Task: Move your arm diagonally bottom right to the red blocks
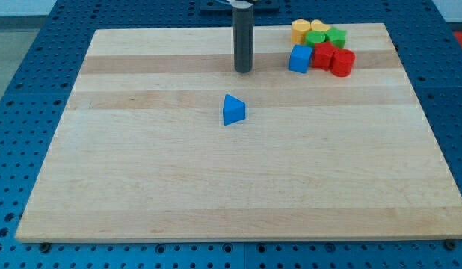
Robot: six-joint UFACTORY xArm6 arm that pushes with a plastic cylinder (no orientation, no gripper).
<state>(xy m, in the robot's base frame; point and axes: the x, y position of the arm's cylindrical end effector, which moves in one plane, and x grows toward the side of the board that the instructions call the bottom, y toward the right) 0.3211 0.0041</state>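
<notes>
My tip [244,70] rests on the wooden board [179,187] near the view's top centre. Two red blocks lie to its right: a red block [323,56] and a red cylinder-like block [342,63], touching each other. A blue cube [299,59] sits between my tip and the red blocks, touching the left red one. A blue triangular block [233,110] lies alone just below my tip, slightly to the left.
Behind the red blocks at the view's top right are a yellow block [300,30], a yellow heart-like block [320,27], a green block [315,39] and a green block [336,36]. A blue pegboard [22,112] surrounds the board.
</notes>
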